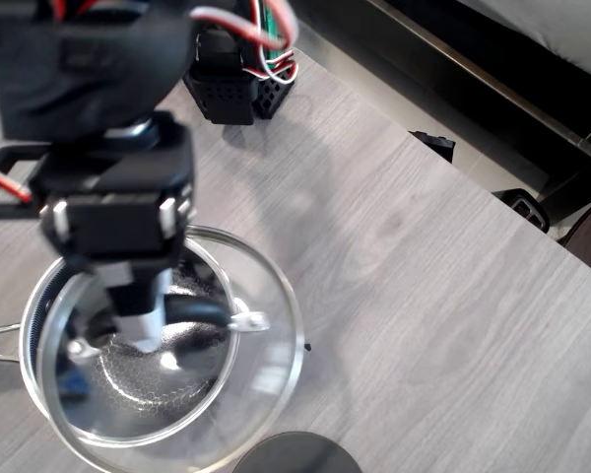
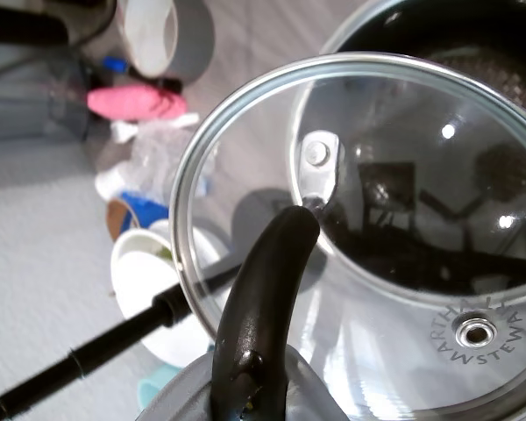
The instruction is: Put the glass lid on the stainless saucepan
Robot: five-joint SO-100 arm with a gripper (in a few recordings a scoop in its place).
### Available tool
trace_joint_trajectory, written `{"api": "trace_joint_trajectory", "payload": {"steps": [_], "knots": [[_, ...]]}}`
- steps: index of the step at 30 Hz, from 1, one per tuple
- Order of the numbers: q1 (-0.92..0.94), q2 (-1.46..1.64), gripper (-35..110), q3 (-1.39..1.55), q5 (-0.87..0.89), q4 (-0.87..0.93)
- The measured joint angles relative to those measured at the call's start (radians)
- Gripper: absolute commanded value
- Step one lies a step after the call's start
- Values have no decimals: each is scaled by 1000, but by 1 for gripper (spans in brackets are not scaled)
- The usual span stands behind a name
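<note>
- You are holding the lid [image 1: 192,394] low in the left of the overhead view, with the pincer [image 1: 143,320] pinching its black bar handle [image 2: 263,298].
- The lid is hanging over the pan [image 1: 39,325] but shifted right of it, so its right rim is hanging over bare tabletop [image 1: 424,296].
- Letting go here is risking a tilted landing: one edge catching the pan's rim, the other dropping outside.
- The handle is smooth, curved and glossy, so it may be slipping or swivelling in the grip, judging from the wrist view.
- The lid is clear glass in a thin steel rim, with a small metal vent [image 2: 475,331] and a riveted bracket [image 2: 318,167].
- The pan is shiny steel with a dark honeycomb inside.
- A dark disc [image 1: 295,453] is lying just below the lid, close enough to clip.
</note>
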Motion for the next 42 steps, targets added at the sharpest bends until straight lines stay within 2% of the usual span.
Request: {"api": "trace_joint_trajectory", "payload": {"steps": [12, 42], "knots": [[77, 2, 0, 235, 0, 0], [146, -129, 0, 239, -6, -28]]}}
